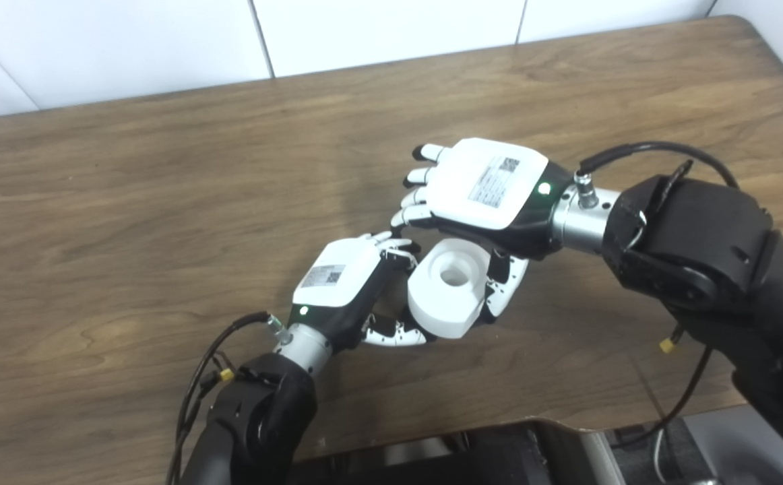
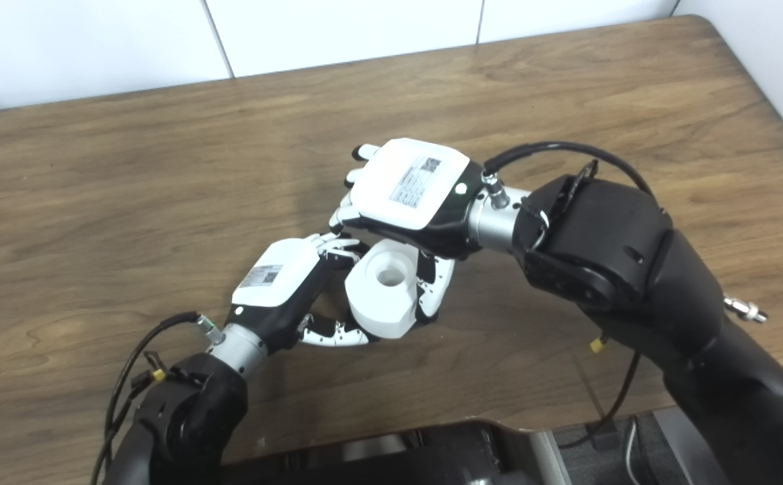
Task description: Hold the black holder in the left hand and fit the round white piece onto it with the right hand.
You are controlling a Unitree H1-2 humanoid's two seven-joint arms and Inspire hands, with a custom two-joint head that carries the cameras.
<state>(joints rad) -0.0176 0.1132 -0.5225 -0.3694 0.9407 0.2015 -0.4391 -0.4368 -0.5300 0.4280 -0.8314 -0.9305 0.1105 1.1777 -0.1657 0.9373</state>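
Observation:
The round white piece (image 1: 449,286), a thick ring with a hole in its top, is held just above the table between both hands. My left hand (image 1: 344,283) sits at its left side, with fingers and thumb (image 1: 395,333) curled around the piece. My right hand (image 1: 486,188) lies over the piece from the far right, thumb (image 1: 509,283) down its right side and fingers stretched past its far edge.
The wooden table (image 1: 129,222) runs to a white wall at the back. Its front edge is just below the hands and its right edge is beyond the right forearm (image 1: 695,249). Cables hang from both wrists.

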